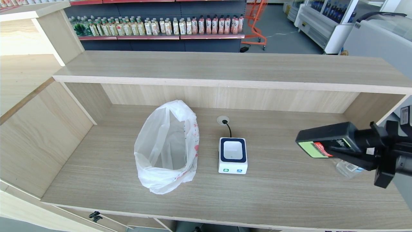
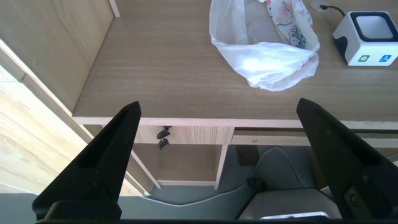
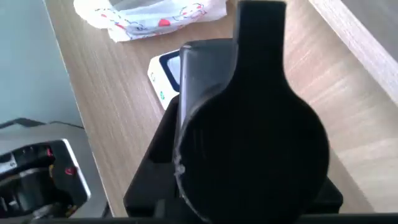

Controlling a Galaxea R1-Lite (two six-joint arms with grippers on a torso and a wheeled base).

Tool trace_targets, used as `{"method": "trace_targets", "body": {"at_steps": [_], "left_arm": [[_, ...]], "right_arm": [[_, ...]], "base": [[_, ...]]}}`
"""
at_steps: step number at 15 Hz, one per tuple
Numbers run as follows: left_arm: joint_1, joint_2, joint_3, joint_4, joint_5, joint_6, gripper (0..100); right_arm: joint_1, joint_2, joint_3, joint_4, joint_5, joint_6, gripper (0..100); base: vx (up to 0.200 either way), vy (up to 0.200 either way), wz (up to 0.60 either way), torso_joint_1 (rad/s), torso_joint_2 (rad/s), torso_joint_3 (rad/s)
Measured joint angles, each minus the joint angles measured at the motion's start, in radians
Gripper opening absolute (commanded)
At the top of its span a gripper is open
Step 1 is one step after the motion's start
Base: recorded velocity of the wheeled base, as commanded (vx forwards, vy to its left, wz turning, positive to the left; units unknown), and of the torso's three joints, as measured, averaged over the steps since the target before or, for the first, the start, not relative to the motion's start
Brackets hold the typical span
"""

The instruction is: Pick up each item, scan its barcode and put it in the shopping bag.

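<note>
1. The left gripper hangs nearest, just outside the near edge of the counter. Its black wedge-shaped fingers are spread wide with nothing between them.
2. At 3 o'clock from the scanner, the right gripper is clenched on the task's thing, a black package. It holds the package in the air above the counter, free end towards the scanner.
   - The package is dark and smooth with a green and red label near that end.
   - It juts out level without drooping, so it is probably fairly stiff and light.
   - The sleek skin may slip, so a hold across the body, off the label, looks soundest.
3. Below the package, a clear container lies on the wood, partly hidden. It is likely thin plastic, light and apt to roll.
4. The scanner is a small white block with rounded corners. Its glossy window, framed in dark blue, faces up.
5. At 9 o'clock from the scanner, just beside it, the shopping bag stands with its mouth open. It is thin, crinkled, translucent film with red print, floppy and easily pushed over.
6. At 12 o'clock, a black cable runs from the scanner into a round port in the matte wood-grain top.
7. Farther back, a raised ledge of the same laminate crosses the view. Shelves of bottles stand beyond it.
</note>
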Motion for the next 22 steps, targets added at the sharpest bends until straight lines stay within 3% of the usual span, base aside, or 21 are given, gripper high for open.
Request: {"method": "trace_targets", "body": {"at_steps": [3, 5, 13, 22], "left_arm": [[0.0, 0.0, 0.0, 0.0, 0.0, 0.0, 100], [0.0, 0.0, 0.0, 0.0, 0.0, 0.0, 100], [0.0, 0.0, 0.0, 0.0, 0.0, 0.0, 100], [0.0, 0.0, 0.0, 0.0, 0.0, 0.0, 100]], "right_arm": [[0.116, 0.027, -0.059, 0.007, -0.239, 0.656, 0], [0.22, 0.093, -0.084, 0.007, -0.327, 0.898, 0], [0.339, 0.427, -0.213, 0.009, -0.44, 1.038, 0], [0.429, 0.612, -0.364, 0.008, -0.507, 1.052, 0]], "base": [[0.0, 0.0, 0.0, 0.0, 0.0, 0.0], [0.0, 0.0, 0.0, 0.0, 0.0, 0.0], [0.0, 0.0, 0.0, 0.0, 0.0, 0.0], [0.0, 0.0, 0.0, 0.0, 0.0, 0.0]]}}
